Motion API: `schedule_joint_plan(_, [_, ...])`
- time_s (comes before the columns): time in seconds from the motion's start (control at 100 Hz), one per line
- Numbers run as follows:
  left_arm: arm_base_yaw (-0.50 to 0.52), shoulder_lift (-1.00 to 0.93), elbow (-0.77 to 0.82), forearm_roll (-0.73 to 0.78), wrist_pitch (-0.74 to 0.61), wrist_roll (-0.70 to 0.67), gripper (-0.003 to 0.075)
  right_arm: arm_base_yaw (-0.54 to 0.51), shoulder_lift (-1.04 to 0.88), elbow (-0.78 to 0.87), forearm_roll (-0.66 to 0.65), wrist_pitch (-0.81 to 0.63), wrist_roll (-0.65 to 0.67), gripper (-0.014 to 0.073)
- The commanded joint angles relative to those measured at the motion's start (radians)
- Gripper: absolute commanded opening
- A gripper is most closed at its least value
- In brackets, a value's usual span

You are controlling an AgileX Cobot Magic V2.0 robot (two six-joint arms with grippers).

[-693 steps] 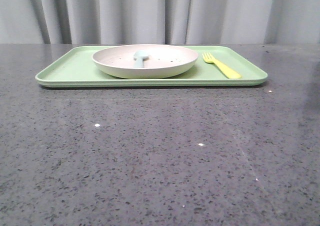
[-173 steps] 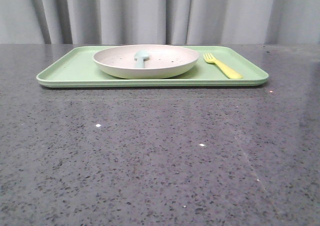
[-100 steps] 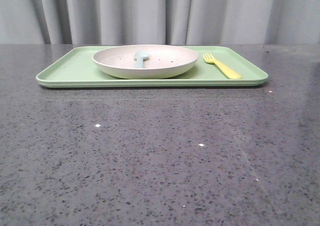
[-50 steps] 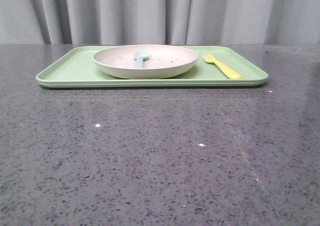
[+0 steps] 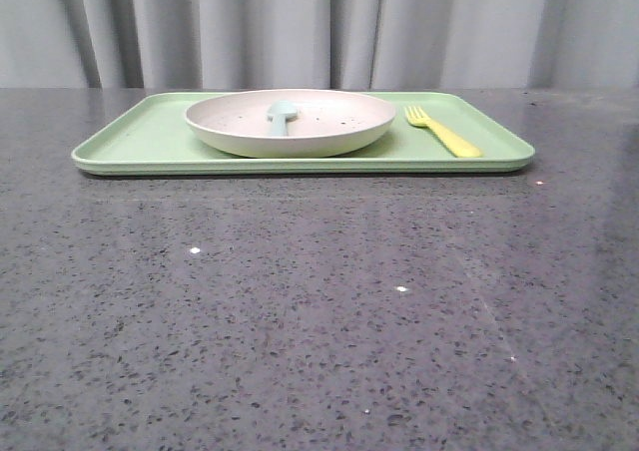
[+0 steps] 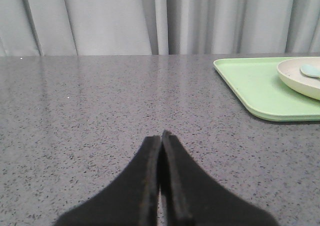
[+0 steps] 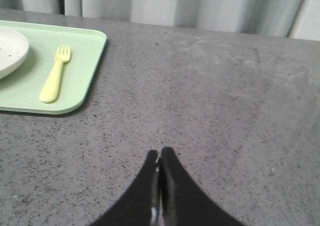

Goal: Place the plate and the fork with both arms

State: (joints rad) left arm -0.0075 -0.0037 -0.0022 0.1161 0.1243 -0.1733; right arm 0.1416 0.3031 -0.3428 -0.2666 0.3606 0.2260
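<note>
The plate (image 5: 291, 122) sits in the upper middle of the front view, resting on a light-green tray (image 5: 140, 144) and taking up the tray's centre; a pale blue-green spoon (image 5: 282, 116) lies inside the plate, its handle toward the camera; the fork (image 5: 442, 131) lies flat on the tray just right of the plate, apart from its rim, tines pointing away toward the curtain (image 5: 300, 27) and handle angled toward the tray's right front corner; the tray itself lies on a dark speckled worktop (image 5: 319, 311) that fills the lower two thirds of the frame; in the left wrist view the tray's corner shows at the right edge with part of the plate (image 6: 302, 78) and the spoon (image 6: 311, 70) on it, well apart from the left pincer (image 6: 161, 136), whose two dark fingers are pressed together with nothing between them, low over bare worktop at the bottom centre of the frame; in the right wrist view the fork (image 7: 55, 73) lies in the upper left on the tray (image 7: 85, 51), a sliver of the plate (image 7: 10, 51) at the left edge; the right pincer (image 7: 159, 156) is likewise closed tip to tip and empty, at the bottom centre, well apart from the tray.
</note>
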Motion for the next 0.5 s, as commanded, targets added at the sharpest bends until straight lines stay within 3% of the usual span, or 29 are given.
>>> schedule_joint_plan(0.0, [-0.009, -0.032, 0.014, -0.007, -0.077, -0.013, -0.0020, -0.008, 0.005, 0.000, 0.078, -0.131, -0.107, -0.0069])
schedule_joint_plan(0.1, [-0.009, -0.032, 0.014, -0.007, -0.077, -0.013, -0.0020, -0.009, -0.016, 0.036, 0.147, -0.169, -0.185, -0.0069])
schedule_joint_plan(0.49, [-0.009, -0.031, 0.014, -0.007, -0.077, -0.013, -0.0020, -0.056, -0.234, 0.207, 0.190, -0.262, -0.185, -0.0069])
